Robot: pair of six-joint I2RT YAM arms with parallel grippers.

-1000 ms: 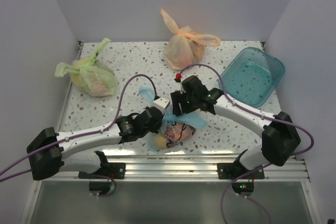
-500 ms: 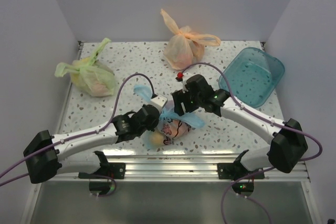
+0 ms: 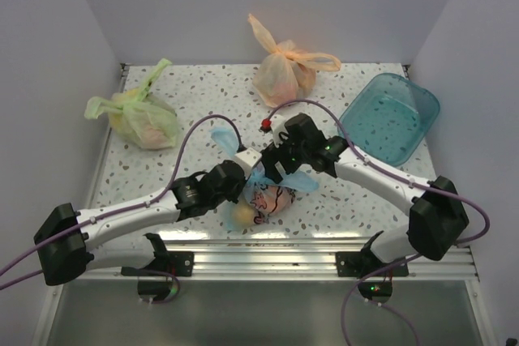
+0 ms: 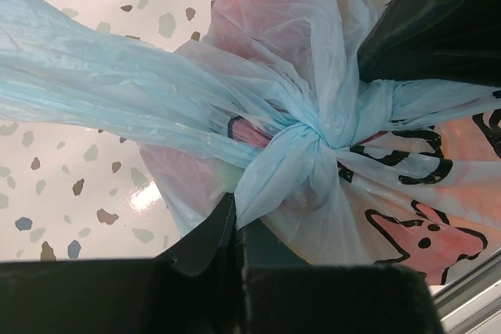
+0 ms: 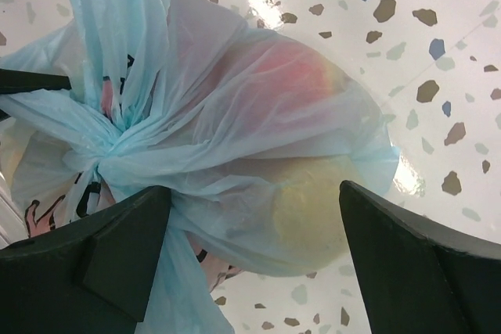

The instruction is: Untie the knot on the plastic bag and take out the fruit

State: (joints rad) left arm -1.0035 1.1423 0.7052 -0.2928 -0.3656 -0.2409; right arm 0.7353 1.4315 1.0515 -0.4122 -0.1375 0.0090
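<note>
Light blue plastic bag [image 3: 274, 198] lies near the front edge of the table [image 3: 203, 95], between the two arms. Its knot [image 4: 313, 137] is tied tight, the ears cinched over one another. The left gripper [image 4: 235, 220] is clamped on a short loop of the knot, jaws meeting with the film pinched between them. The right gripper [image 5: 250, 193] is spread wide and straddles the bag's body. A yellow fruit [image 5: 313, 209] and a reddish one show through the film beneath it. A green bag [image 3: 139, 117] sits far left, an orange bag [image 3: 282, 72] far middle and a teal tub [image 3: 389, 115] far right.

Risks, as I judge them: pulling the held loop with nothing pinning the bag would drag or lift the whole bundle and likely cinch the knot harder. The thin film may stretch, tear, or slide out of the closed jaws. If the right gripper closes where it is, it would grab a handle ear, not the loop.
</note>
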